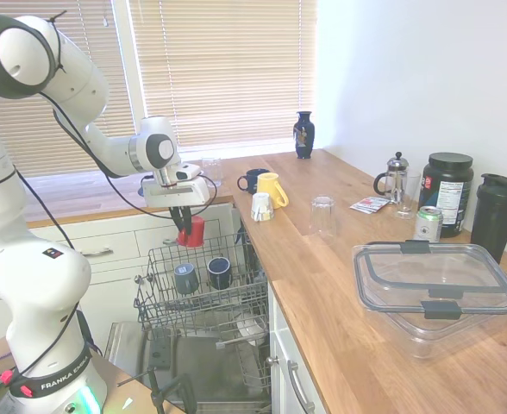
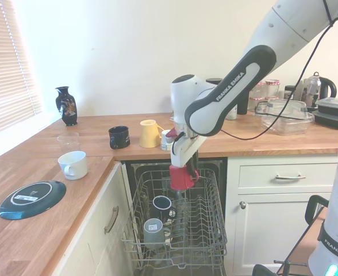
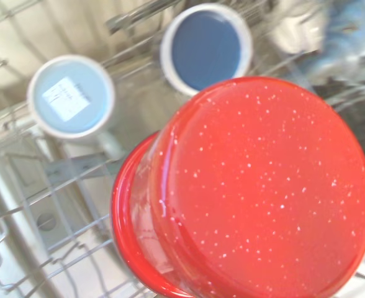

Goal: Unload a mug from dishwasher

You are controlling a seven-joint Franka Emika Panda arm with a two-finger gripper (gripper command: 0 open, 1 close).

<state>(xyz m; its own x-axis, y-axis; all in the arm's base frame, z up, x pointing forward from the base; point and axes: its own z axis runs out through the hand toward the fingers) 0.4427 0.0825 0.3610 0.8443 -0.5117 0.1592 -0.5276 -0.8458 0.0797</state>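
White walls, wooden L-shaped worktop (image 1: 322,285), white cabinets (image 2: 272,201) below, window blinds (image 1: 223,69) closed but daylight coming through.

You have the mug (image 1: 193,231) clear of the dishwasher (image 1: 203,297), hanging in the air above the rack's rear part and touching no wire. It is small and solid red; the wrist view shows fine white speckles over its glossy base (image 3: 257,186), which faces the camera, with the rim further off toward the rack. In the second exterior view the mug (image 2: 182,177) hangs slightly tilted. The hand (image 2: 186,167) is clamped on its handle. The dishwasher sits among white cabinets below the wooden bench (image 1: 322,285); its door (image 1: 193,379) is dropped flat and its grey wire rack (image 2: 177,230) is drawn out over it.
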